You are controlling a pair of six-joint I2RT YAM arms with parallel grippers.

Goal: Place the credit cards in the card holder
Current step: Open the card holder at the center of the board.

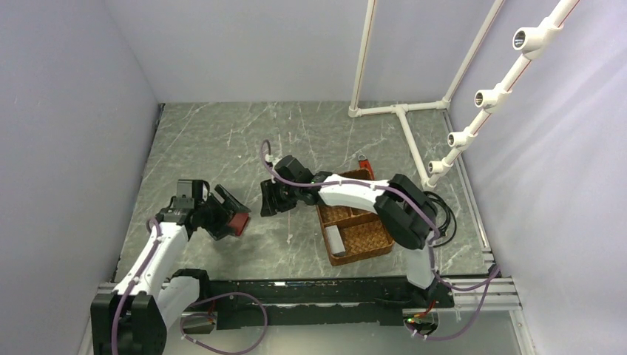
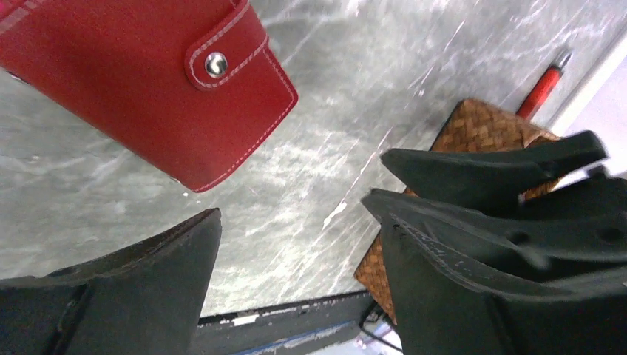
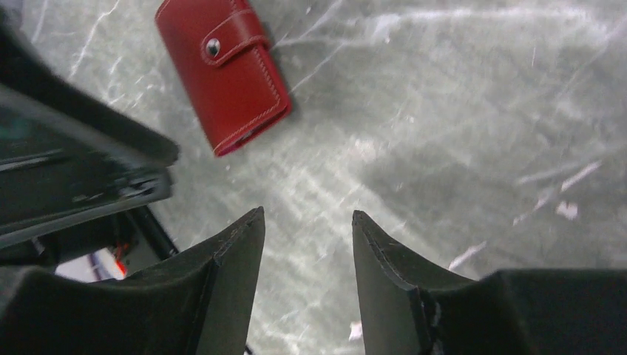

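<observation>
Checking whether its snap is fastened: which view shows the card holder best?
Right wrist: the whole card holder lies in view, tab and snap facing the camera. Left wrist shows it closer but cropped; top external shows only a small red patch.

Grey marbled table (image 1: 222, 148) bearing red card holder (image 1: 238, 222), woven basket (image 1: 370, 238).

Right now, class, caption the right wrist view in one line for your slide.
Right gripper, jaws apart and empty, poised above the grey table, with the snapped-shut red wallet lying flat nearby.
</observation>
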